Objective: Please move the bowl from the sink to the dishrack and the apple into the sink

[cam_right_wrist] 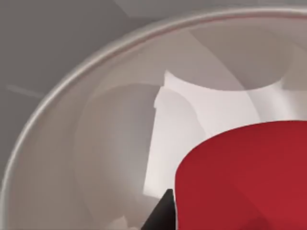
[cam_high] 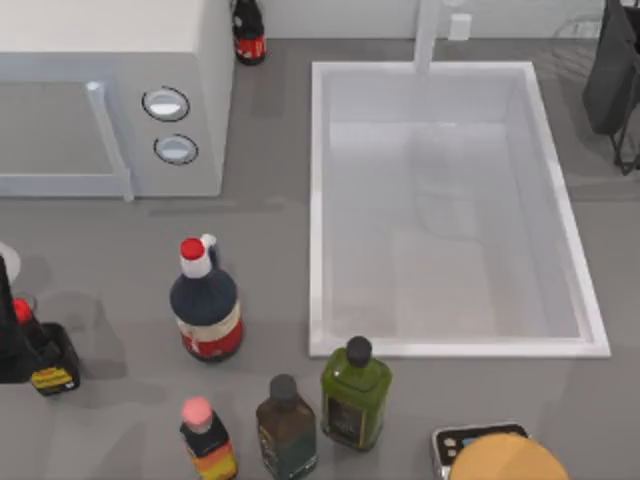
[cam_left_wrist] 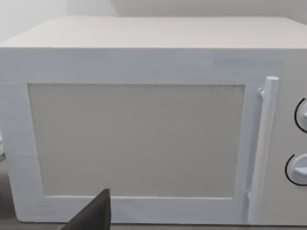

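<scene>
The grey table (cam_high: pixel 110 250) carries the sink (cam_high: pixel 575 250) on its right half, a white rectangular basin whose faucet post (cam_high: pixel 427 35) rises from the far rim. The white microwave (cam_high: pixel 110 90) fills the far left corner, its two round knobs facing the near side; the left wrist view faces its door and handle. The right arm (cam_high: pixel 612 70) hangs dark at the far right corner, past the sink, and the left arm (cam_high: pixel 8 340) stands at the left edge. A tan-orange round thing (cam_high: pixel 508 460) sits at the near edge, right of the bottles, partly over a small dark-faced gadget (cam_high: pixel 465 440). Left of the sink's near corner stands a squat dark bottle (cam_high: pixel 205 310) with a red cap; nearer are a green bottle (cam_high: pixel 355 395), a brown bottle (cam_high: pixel 286 428) and a small pink-capped bottle (cam_high: pixel 207 442). The apple (cam_right_wrist: pixel 244 177) lies close under the right wrist camera, inside a pale round dish (cam_right_wrist: pixel 86 143) with a raised rim, the right gripper (cam_right_wrist: pixel 160 213) just beside it. Whether that gripper, or the left gripper (cam_left_wrist: pixel 93 216) before the microwave, is open or closed cannot be told.
</scene>
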`<state>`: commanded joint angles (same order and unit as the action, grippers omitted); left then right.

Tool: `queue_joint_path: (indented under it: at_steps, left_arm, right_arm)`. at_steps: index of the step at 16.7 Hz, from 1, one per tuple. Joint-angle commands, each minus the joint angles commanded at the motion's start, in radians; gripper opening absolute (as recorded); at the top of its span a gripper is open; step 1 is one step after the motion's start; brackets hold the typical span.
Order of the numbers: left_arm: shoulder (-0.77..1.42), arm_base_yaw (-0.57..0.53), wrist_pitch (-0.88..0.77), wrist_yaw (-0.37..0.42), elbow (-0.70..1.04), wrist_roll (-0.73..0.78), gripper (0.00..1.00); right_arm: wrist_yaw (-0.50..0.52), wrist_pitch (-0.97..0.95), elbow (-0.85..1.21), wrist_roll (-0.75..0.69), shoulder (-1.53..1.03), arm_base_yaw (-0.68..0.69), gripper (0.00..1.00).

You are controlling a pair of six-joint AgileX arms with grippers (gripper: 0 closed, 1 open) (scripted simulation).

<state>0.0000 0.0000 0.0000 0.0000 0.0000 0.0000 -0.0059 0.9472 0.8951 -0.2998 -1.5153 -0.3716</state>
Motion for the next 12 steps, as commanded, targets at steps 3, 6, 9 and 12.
queue_joint_path:
  at_steps: [3, 6, 9, 12]
  left_arm:
    - [0.000, 0.000, 0.000, 0.000, 0.000, 0.000, 1.00]
    - [0.000, 0.000, 0.000, 0.000, 0.000, 0.000, 1.00]
    - [0.000, 0.000, 0.000, 0.000, 0.000, 0.000, 1.00]
    - [0.000, 0.000, 0.000, 0.000, 0.000, 0.000, 1.00]
  right_arm:
    - [0.000, 0.134, 0.080, -0.001, 0.037, -0.001, 0.00]
    - [0.000, 0.205, 0.133, -0.002, 0.081, -0.001, 0.00]
    - [0.000, 0.208, 0.136, -0.001, 0.083, 0.000, 0.00]
    - [0.004, 0.196, 0.132, 0.002, 0.077, 0.006, 0.00]
